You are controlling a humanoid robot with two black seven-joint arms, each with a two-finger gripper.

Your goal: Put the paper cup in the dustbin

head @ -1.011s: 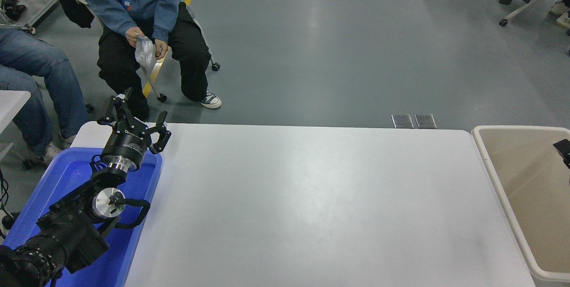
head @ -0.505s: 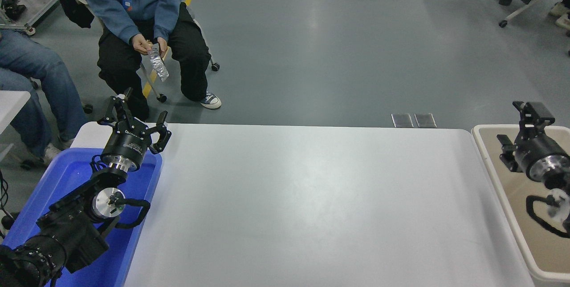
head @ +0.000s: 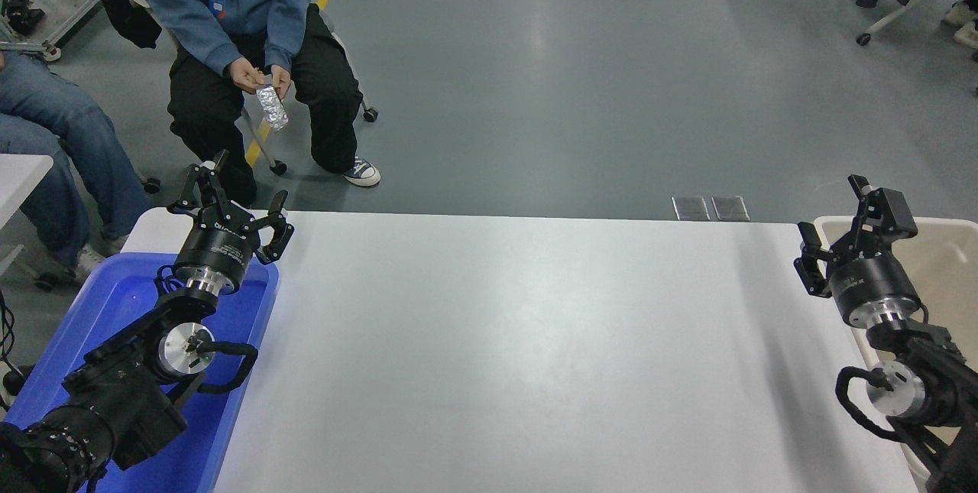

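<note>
The right pincer [head: 854, 227] has swung left over the dustbin [head: 947, 248] rim, spread wide, empty.

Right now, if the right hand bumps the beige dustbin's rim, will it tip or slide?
Likely slides or flexes rather than tips: the dustbin looks broad, with smooth plastic walls. Probably light, since the inside that shows looks bare. The open right hand is by its rim's corner.
</note>
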